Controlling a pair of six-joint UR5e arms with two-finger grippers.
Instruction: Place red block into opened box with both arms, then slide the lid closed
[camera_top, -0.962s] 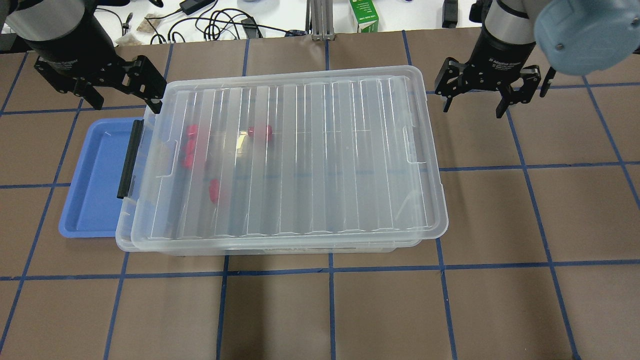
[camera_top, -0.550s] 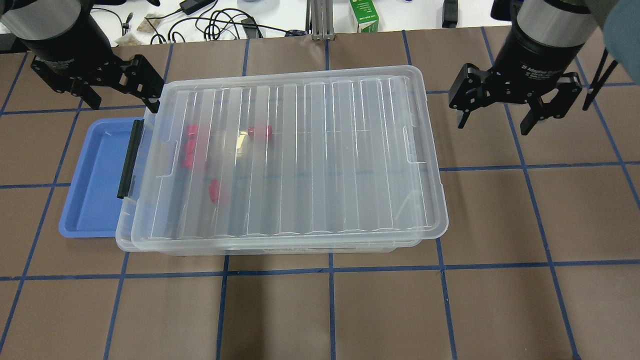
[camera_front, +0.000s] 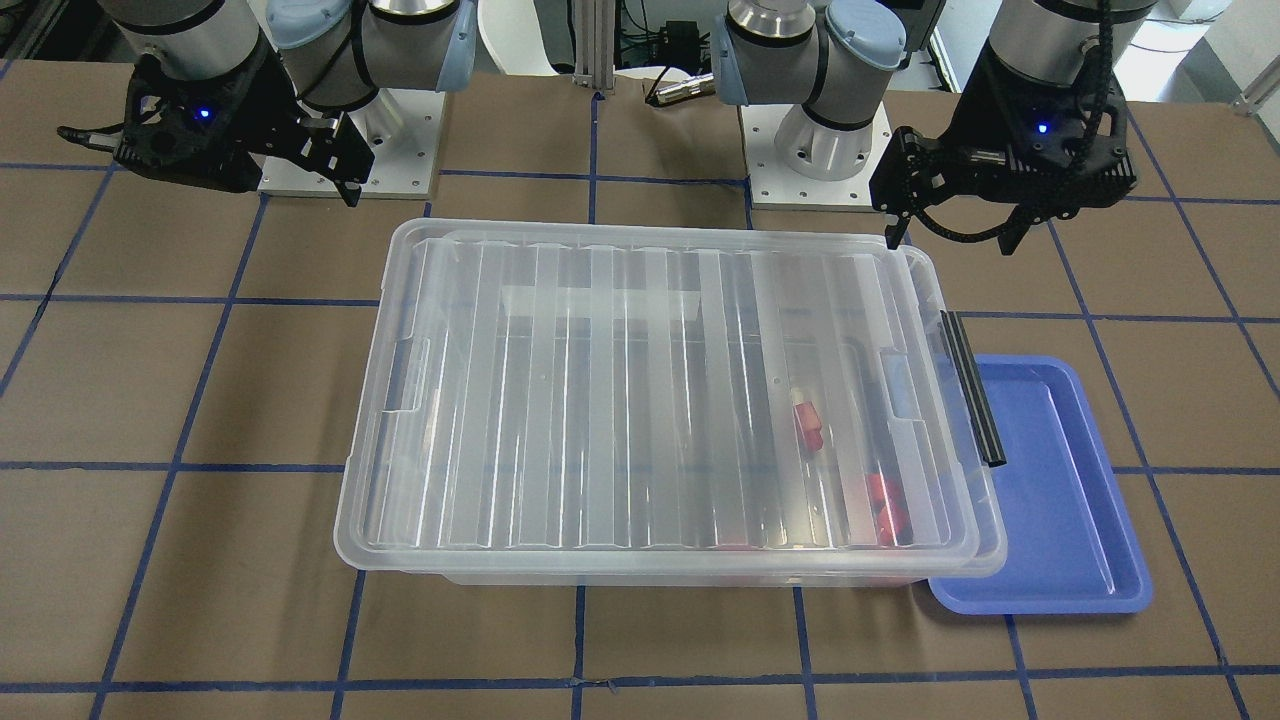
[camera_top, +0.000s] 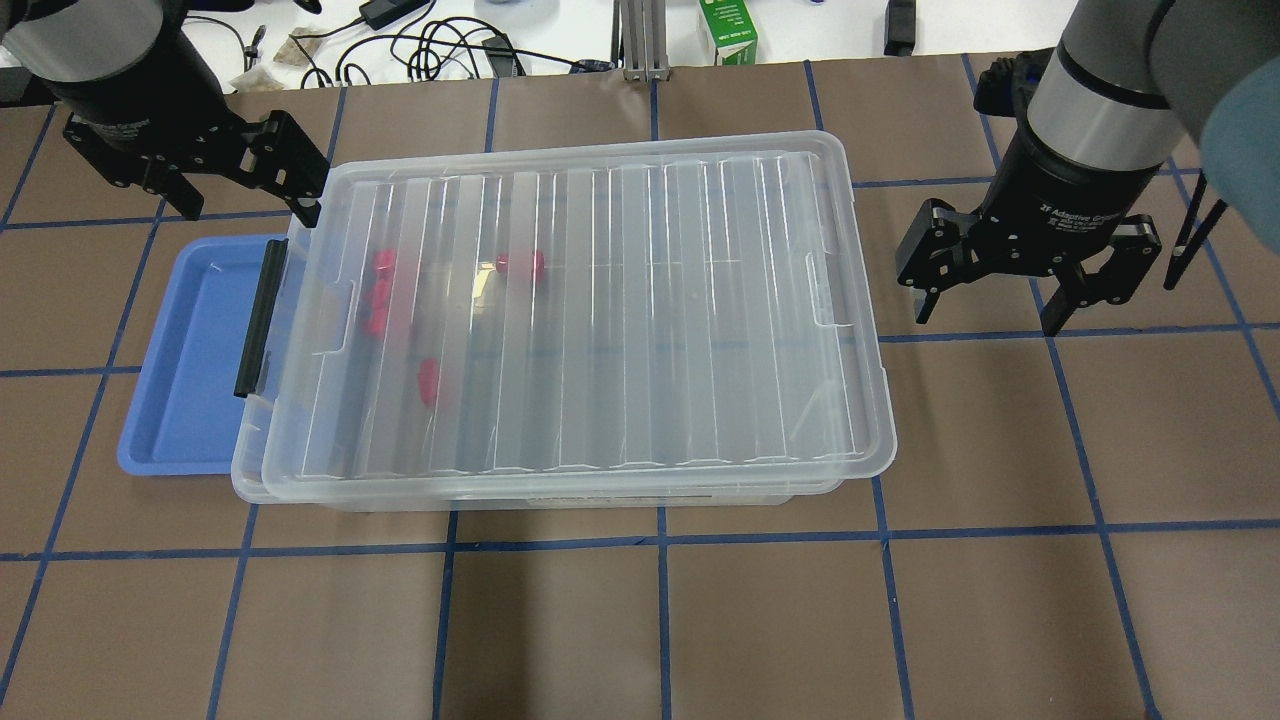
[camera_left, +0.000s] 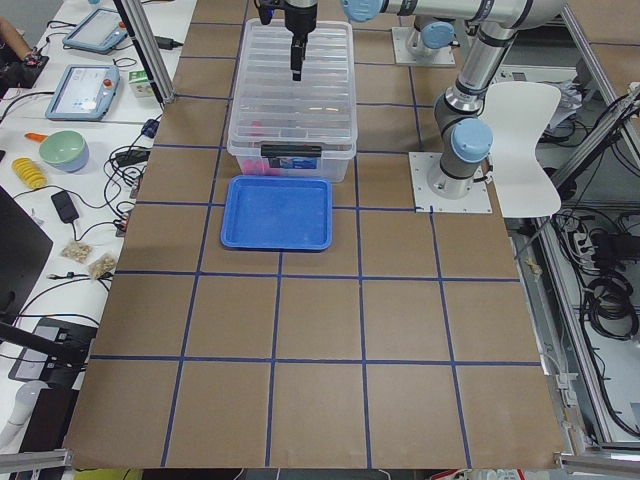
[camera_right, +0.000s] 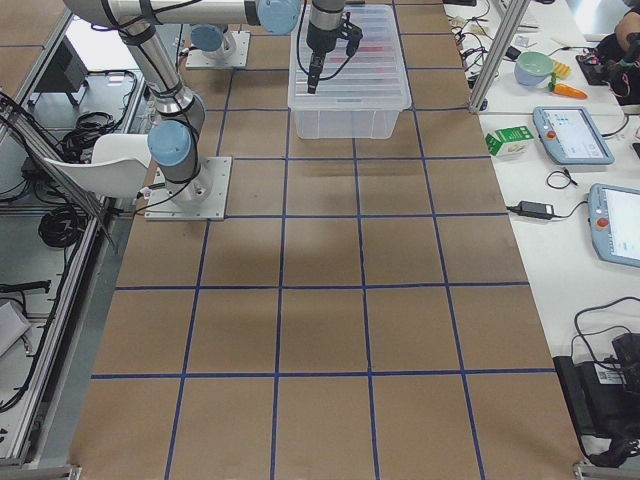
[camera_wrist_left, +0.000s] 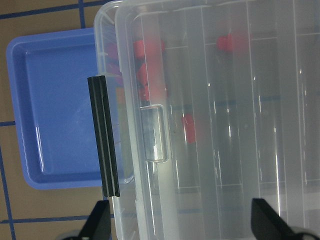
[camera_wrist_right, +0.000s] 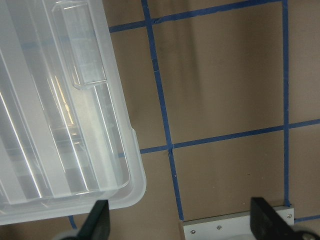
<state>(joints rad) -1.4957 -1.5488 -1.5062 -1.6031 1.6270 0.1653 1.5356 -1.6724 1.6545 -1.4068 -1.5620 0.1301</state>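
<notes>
The clear box (camera_top: 600, 498) sits mid-table with the ribbed lid (camera_top: 620, 300) lying over nearly all of it, offset slightly to the right. Through the lid I see red blocks (camera_top: 520, 264) at the box's left end, one more nearer the front (camera_top: 429, 380). My left gripper (camera_top: 250, 205) hovers open and empty over the lid's far left corner; its wrist view shows the lid's notch (camera_wrist_left: 154, 132). Off the lid's right short end, my right gripper (camera_top: 985, 318) hangs open above bare table, holding nothing.
A blue tray (camera_top: 190, 350) lies partly under the box's left end, beside the box's black latch (camera_top: 258, 318). Cables and a green carton (camera_top: 728, 30) sit on the white bench behind. Arm base plates (camera_front: 400, 170) stand on the robot's side.
The right gripper has moved from the lid's far right corner toward the near side, now level with the lid's right end. The left gripper has barely shifted. Both stay open.
</notes>
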